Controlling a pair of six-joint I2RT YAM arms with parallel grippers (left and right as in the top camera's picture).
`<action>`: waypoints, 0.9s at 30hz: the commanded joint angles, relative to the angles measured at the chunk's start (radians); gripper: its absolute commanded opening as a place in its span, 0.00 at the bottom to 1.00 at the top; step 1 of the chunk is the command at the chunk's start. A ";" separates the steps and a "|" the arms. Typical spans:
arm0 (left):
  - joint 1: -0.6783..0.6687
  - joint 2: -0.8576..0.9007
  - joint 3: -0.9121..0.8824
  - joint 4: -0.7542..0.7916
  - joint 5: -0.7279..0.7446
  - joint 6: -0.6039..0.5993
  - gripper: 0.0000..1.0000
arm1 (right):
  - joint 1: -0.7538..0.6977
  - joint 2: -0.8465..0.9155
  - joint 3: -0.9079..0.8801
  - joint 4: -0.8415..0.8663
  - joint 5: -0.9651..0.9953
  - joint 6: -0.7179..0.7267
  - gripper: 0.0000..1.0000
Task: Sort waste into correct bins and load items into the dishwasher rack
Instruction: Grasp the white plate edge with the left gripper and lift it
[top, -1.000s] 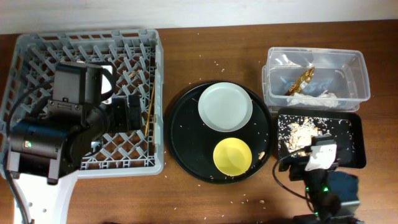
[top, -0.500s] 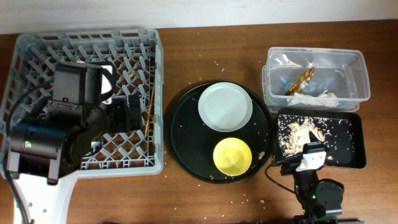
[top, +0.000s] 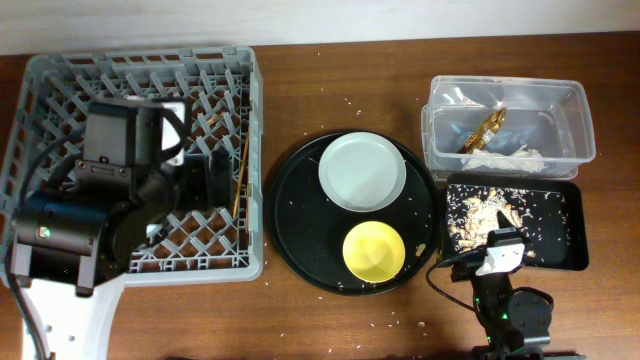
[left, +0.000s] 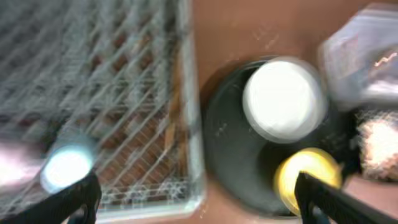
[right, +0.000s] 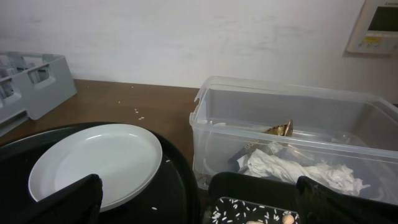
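The grey dishwasher rack (top: 60, 80) stands at the left, with the wooden chopsticks (top: 240, 178) lying along its right side. My left gripper (top: 215, 178) hovers open and empty over the rack. Its blurred wrist view (left: 199, 208) shows a pale blue cup (left: 65, 168) and a pink blur (left: 13, 171) in the rack. The pale plate (top: 362, 172) and the yellow bowl (top: 374, 250) sit on the round black tray (top: 295, 215). The clear tub (top: 570, 110) holds the wrapper (top: 485, 128) and the napkin (top: 512, 158). The black rectangular tray (top: 560, 245) holds food scraps (top: 487, 212) and rice. My right gripper (top: 500, 255) is open and empty at that tray's near edge.
Rice grains are scattered on the brown table between the rack and the tub. In the right wrist view (right: 205, 208), the plate (right: 96, 163) is at the left, the tub (right: 211, 134) is ahead, and the rack (right: 37, 78) is at the far left.
My right arm has dipped slightly and is now still. My left arm has shifted slightly over the rack, and its wrist view is blurred by motion.
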 joint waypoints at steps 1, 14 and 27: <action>-0.013 0.026 -0.001 0.156 0.265 0.002 0.99 | -0.006 -0.010 -0.010 0.003 -0.009 -0.006 0.99; -0.255 0.683 -0.001 0.253 0.151 -0.032 0.71 | -0.006 -0.010 -0.010 0.003 -0.008 -0.006 0.98; -0.248 0.977 -0.001 0.376 0.282 -0.032 0.13 | -0.006 -0.010 -0.010 0.003 -0.009 -0.006 0.98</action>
